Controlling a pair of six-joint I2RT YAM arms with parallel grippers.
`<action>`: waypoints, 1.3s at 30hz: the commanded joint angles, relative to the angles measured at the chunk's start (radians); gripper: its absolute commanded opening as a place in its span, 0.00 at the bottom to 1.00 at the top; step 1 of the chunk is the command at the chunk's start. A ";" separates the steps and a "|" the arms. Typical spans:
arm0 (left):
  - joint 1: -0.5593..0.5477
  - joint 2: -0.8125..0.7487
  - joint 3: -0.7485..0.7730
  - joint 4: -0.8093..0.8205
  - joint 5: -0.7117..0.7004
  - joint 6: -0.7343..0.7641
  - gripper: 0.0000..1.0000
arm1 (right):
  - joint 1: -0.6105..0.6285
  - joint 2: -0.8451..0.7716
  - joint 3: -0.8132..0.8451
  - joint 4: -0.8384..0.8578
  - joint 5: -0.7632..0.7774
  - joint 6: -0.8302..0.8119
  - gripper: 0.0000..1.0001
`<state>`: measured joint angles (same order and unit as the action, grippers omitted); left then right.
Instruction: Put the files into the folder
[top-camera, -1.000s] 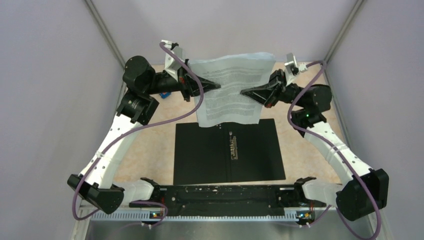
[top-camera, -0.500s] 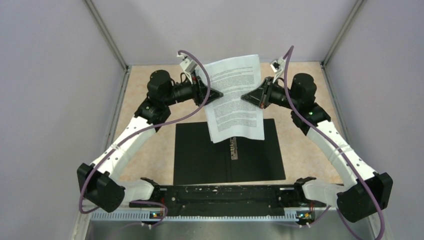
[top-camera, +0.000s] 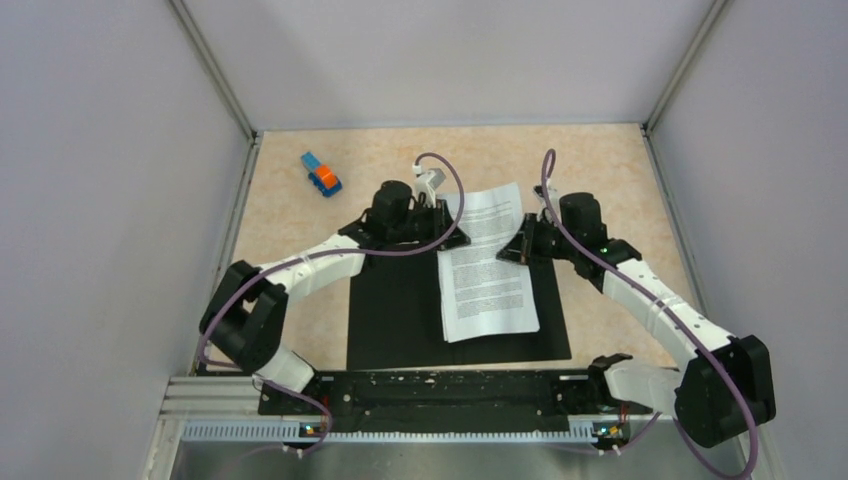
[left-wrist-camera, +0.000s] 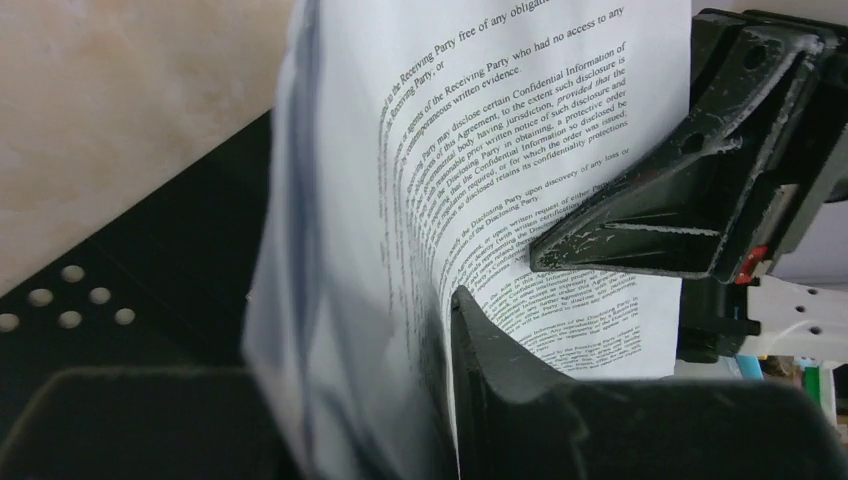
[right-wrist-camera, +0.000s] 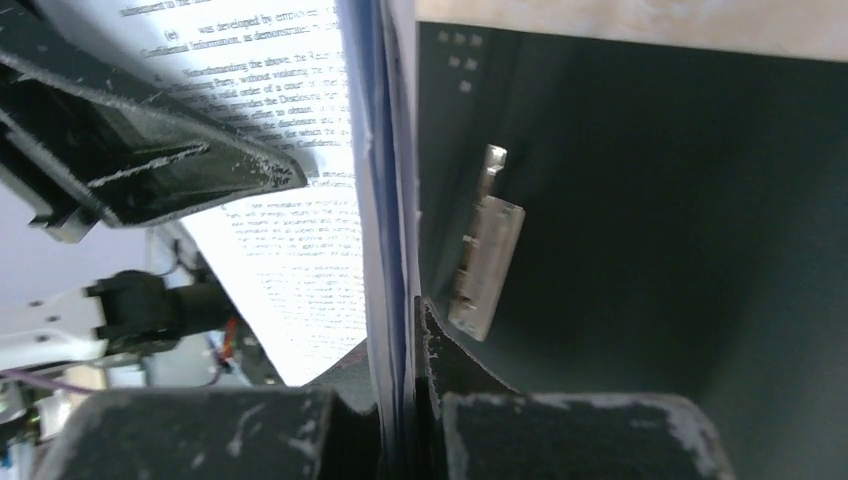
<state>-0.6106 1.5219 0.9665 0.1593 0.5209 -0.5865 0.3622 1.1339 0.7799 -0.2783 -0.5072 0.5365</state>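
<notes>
Found the folder (top-camera: 400, 320) opened flat, black inside up, near the front edge of the surface (top-camera: 620, 170), about at the middle. Saw the files (top-camera: 487, 270) held up in the air above the folder, mostly over the right half of the folder, a little slanted, with the far end reaching past the far edge of the folder. Noticed the left claw (top-camera: 455, 240) at the left long edge of the files and the right claw (top-camera: 507, 252) at the right long edge, both toward the far end of the sheets, facing each other. Observed, from the right wrist, the right claw pressed together on the edge of the files, pinching the sheets between its fingers, with the metal clip (right-wrist-camera: 485, 255) of the folder just beside the paper. Observed, from the left wrist, the edge of the files running between the fingers of the left claw; could not tell whether pinched there or only loose. Also noted a small blue-and-orange toy block (top-camera: 321, 174) near the far left corner of the surface, well apart from the folder.
</notes>
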 joint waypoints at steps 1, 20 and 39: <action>-0.078 0.085 0.025 0.057 -0.128 -0.005 0.26 | -0.015 -0.035 -0.054 -0.033 0.135 -0.106 0.00; -0.094 0.176 0.123 -0.331 -0.419 0.059 0.55 | -0.136 0.151 -0.108 -0.028 0.267 -0.204 0.00; -0.213 0.286 0.159 -0.324 -0.479 -0.021 0.36 | -0.134 -0.124 0.235 -0.261 0.427 -0.156 0.00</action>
<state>-0.8196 1.7947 1.0996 -0.1917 0.0807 -0.5850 0.2268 1.0794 0.9009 -0.4900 -0.1478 0.3687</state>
